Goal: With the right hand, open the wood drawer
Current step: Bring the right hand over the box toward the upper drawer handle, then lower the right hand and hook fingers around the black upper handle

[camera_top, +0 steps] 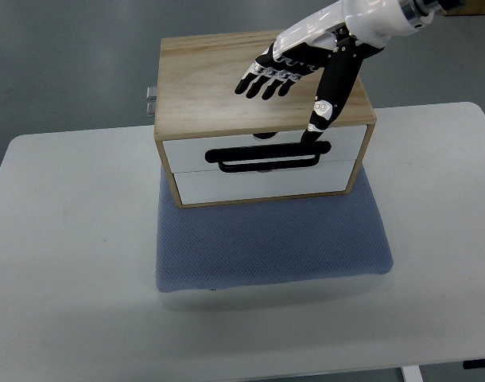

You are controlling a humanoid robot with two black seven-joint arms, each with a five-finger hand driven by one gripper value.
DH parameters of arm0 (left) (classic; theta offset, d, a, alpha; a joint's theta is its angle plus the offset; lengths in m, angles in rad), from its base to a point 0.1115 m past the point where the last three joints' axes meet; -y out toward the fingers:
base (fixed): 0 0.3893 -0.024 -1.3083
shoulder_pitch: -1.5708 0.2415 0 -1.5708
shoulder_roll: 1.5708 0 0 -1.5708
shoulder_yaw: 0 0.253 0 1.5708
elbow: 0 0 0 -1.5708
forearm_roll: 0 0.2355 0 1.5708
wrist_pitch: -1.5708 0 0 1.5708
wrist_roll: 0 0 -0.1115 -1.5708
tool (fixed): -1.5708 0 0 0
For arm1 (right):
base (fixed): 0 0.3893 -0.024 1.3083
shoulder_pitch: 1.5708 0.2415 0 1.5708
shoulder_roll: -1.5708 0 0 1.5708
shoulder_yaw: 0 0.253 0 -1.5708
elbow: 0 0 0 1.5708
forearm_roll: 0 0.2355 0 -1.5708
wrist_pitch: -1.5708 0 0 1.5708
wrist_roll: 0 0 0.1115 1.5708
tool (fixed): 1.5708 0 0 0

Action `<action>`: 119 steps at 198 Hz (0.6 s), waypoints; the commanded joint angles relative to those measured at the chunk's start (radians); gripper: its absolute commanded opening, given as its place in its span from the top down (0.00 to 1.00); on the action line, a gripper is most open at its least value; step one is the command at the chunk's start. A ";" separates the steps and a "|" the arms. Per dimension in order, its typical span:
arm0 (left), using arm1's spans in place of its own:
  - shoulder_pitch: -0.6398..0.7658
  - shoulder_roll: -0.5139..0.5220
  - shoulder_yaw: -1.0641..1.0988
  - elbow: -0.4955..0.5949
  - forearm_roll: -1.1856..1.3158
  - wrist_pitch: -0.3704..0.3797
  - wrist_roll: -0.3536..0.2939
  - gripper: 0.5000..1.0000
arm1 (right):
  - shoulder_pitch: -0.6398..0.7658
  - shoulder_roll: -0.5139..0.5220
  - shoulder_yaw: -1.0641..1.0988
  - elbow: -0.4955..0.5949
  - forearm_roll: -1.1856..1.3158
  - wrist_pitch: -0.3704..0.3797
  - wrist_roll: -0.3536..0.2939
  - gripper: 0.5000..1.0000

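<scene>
One white-fronted wooden drawer box [226, 87] sits on a blue-grey mat [274, 239] on the white table [67, 239], the right hand [294, 76] spread flat above, thumb [322, 107] reaching the black handle [266, 155].

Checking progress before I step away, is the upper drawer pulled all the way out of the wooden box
No, the upper drawer sits shut in the wooden box, the right hand reaching its black handle.
</scene>
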 commanded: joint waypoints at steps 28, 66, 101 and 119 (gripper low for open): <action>0.001 0.000 0.000 0.000 0.000 0.000 0.000 0.00 | 0.004 0.083 -0.051 0.011 0.011 -0.145 0.000 0.12; 0.001 0.000 0.000 0.000 0.000 0.000 0.000 0.00 | -0.014 0.117 -0.074 0.023 0.013 -0.220 0.000 0.12; 0.001 0.000 0.000 0.000 0.000 0.000 0.001 0.00 | -0.048 0.125 -0.078 0.044 0.013 -0.219 -0.026 0.12; 0.001 0.000 0.000 -0.001 0.000 0.000 0.000 0.00 | -0.071 0.125 -0.078 0.049 0.013 -0.223 -0.034 0.12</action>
